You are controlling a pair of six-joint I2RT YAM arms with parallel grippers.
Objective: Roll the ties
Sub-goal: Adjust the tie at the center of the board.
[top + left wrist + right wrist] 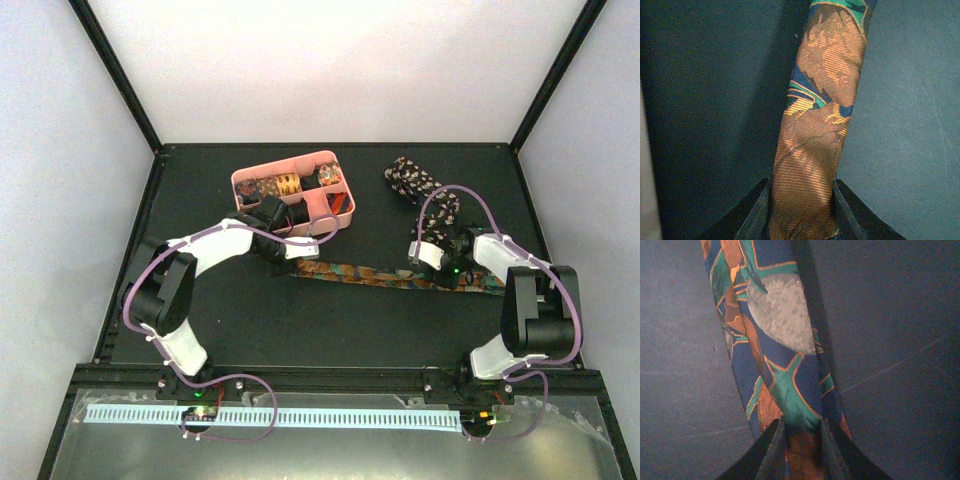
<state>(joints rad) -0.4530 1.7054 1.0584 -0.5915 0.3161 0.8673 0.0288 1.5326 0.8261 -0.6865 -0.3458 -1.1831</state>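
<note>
Top external view: the patterned tie [370, 272] lies flat and stretched out on the tabletop [250, 330]. Its long axis runs left to right across the workspace, with the right end slightly nearer the arm bases. The left tool [283, 250] sits at or close to the left end of this tie. The right tool [420, 262] sits farther along the same tie, and a short length continues past it to the right. Each arm is therefore nearest to its own end of the tie, and the span between the tools lies straight.

Left wrist view: the fingers [757, 210] are closed onto the tie, and the fabric runs straight away from them along its length. Right wrist view: the fingers [832, 455] likewise pinch the tie, with the fabric gathered narrow between them.

The pink tray [343, 205] stands beyond the left tool and already contains several rolled ties. A speckled tie [415, 185] lies loosely bunched beyond the right tool, apart from the patterned one.

Assessment: rolling must proceed along the long axis. The left tool appears placed to start the roll from the left end. The right tool appears placed to hold the length taut.
</note>
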